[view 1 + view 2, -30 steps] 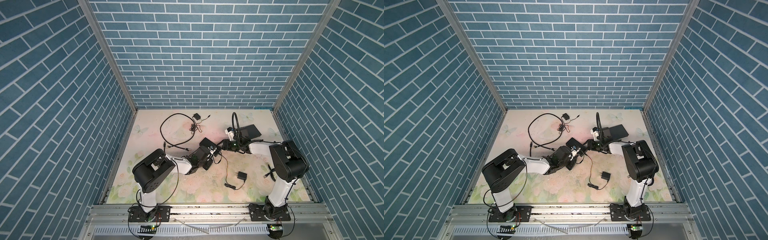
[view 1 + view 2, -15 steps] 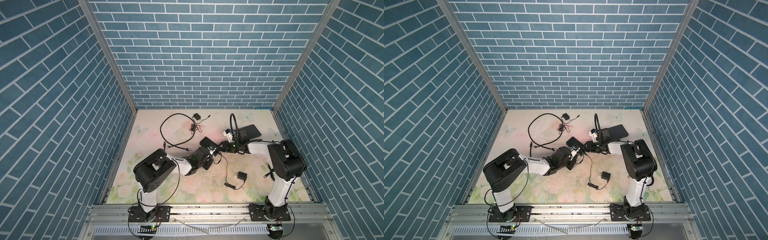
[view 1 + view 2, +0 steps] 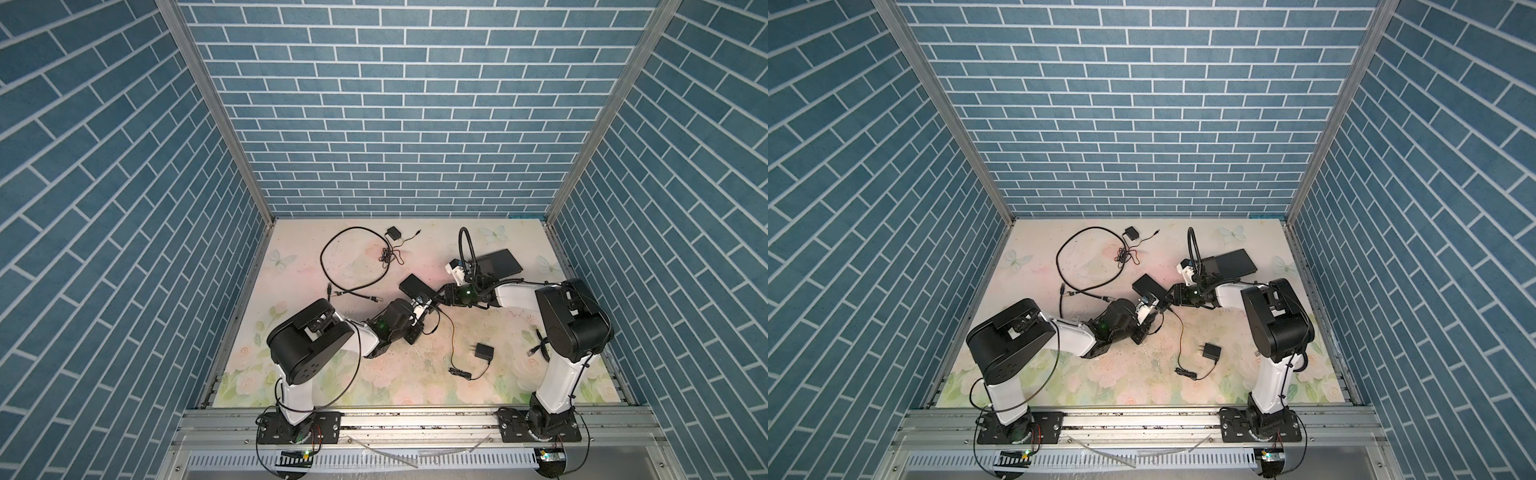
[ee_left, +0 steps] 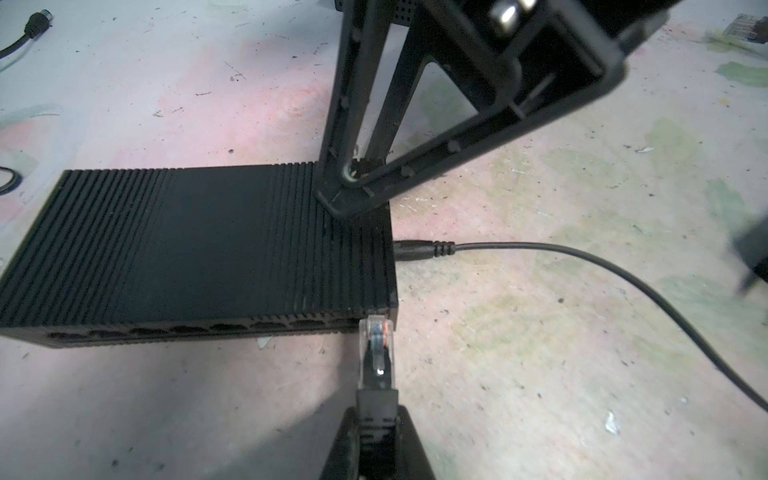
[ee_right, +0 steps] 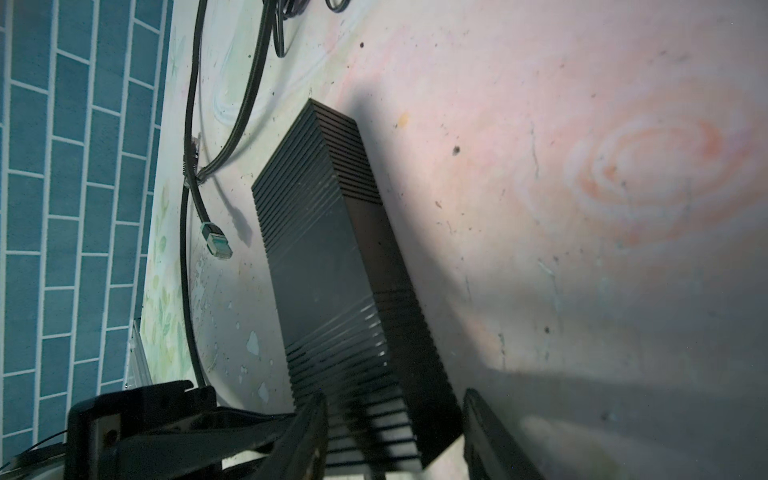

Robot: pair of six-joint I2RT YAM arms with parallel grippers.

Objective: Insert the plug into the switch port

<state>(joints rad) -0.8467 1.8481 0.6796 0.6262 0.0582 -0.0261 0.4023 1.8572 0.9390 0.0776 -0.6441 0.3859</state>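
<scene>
Plug (image 4: pixel 375 345), clear plastic, black boot: light, stiff — brittle latch; grip the boot;
Left gripper (image 4: pixel 376 417): pinching that boot;
Right gripper (image 5: pixel 395 415): astride ribbed black plastic switch (image 4: pixel 208 241) — clamping unclear

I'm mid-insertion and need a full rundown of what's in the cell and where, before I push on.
switch: 1, black, ribbed, table centre
plug: 1, clear, tip at the switch's end port
power lead: 1, black, plugged into the switch's side
power adapter: 2, black, one front of centre, one at the back
network cable: 1, black, looped at back left
flat box: 1, black, back right
short cable: 1, dark, beside the right arm
table: 1, floral mat
walls: 3, blue brick, around the table
left gripper: 1, black, shut on the plug's boot
right gripper: 1, black, astride the switch's end, grip unclear
</scene>
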